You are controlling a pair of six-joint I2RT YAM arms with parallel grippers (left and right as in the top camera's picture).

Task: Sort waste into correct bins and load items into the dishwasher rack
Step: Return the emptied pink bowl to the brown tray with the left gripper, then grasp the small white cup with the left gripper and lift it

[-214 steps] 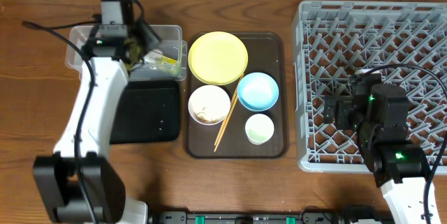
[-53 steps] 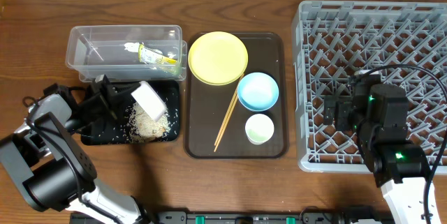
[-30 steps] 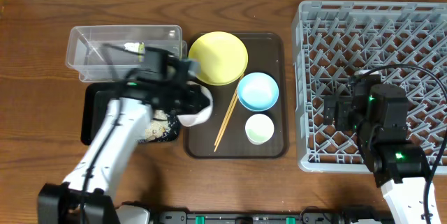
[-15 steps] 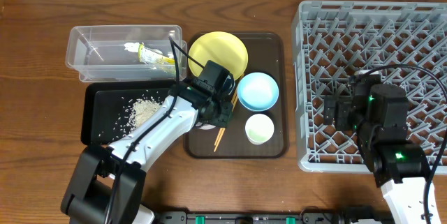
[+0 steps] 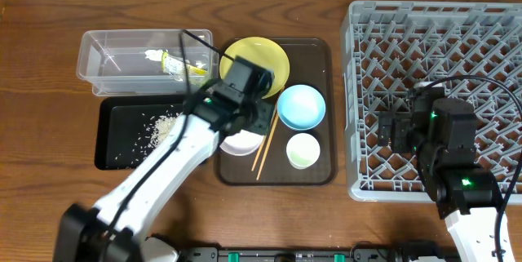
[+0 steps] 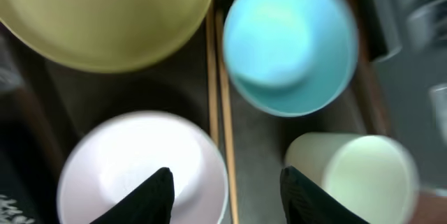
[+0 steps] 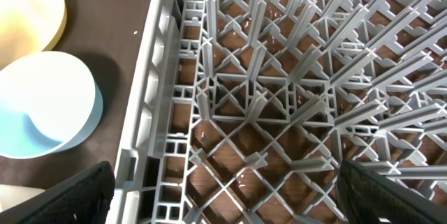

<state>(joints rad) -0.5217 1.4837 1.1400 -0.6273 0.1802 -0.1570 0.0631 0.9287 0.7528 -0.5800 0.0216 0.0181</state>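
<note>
Over the smooth round white bowl and wooden chopsticks, the left gripper hangs spread apart.

The surface shows brown wood grain with a satin sheen. The dishwasher rack is matt grey moulded plastic; the tub, clear glossy plastic; the black tray, matt. The white bowl, blue bowl and yellow plate look smooth. The chopsticks are bare pale wood.

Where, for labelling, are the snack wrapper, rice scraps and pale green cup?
snack wrapper [image 5: 183, 68], overhead view, yellow-green middle
rice scraps [image 5: 163, 126], overhead view, densest heap
pale green cup [image 5: 303, 150], overhead view, inside bottom
</note>
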